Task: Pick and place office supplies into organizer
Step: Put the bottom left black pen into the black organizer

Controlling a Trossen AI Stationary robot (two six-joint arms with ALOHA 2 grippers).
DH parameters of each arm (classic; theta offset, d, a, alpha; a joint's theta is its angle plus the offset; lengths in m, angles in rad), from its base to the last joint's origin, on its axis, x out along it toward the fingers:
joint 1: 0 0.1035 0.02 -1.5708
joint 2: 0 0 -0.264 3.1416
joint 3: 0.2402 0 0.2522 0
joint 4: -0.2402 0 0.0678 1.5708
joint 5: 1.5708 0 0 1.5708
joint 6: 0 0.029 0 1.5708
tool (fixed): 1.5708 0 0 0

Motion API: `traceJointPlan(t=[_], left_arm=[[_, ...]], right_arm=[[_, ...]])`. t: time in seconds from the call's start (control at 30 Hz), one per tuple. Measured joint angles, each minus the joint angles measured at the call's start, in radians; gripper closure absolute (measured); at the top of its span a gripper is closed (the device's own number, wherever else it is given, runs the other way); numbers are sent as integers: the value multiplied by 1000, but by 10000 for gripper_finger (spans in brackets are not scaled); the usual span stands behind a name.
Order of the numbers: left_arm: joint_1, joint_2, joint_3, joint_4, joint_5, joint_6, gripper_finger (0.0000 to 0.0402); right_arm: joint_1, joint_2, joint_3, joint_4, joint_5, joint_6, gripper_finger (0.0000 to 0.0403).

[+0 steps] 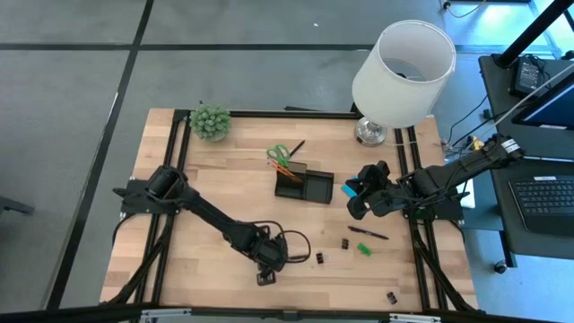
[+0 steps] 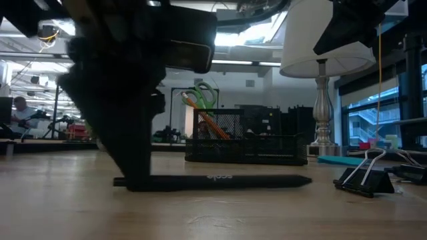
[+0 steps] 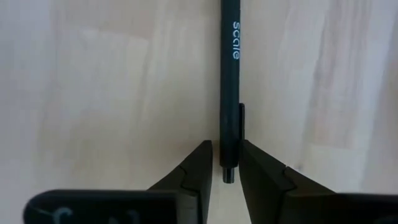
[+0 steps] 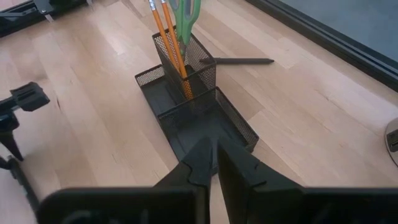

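Two orange pencils in organizer; left fingers straddling one pen (right pair closed).

Two dark jointed arms, black tapered fingers

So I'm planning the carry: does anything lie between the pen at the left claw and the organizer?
Nothing visible does. The left claw straddles the black pen's end, and bare wood lies between it and the organizer. A binder clip sits off to the side.

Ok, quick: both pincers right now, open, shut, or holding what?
Left pincer: down at the table, fingers closing around the end of the black pen; firm grip cannot be told.
Right pincer: shut, empty, over the table beside the organizer.
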Motion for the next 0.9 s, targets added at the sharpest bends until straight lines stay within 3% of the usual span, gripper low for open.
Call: traceJointPlan(t=[0.37,0.9], left_arm=[[35,-2,-1,-9,-52,205,332],[45,-27,-7,10,15,204,320]], right_arm=[[0,0,0,0,0,0,374],[0,0,0,0,0,21,374]])
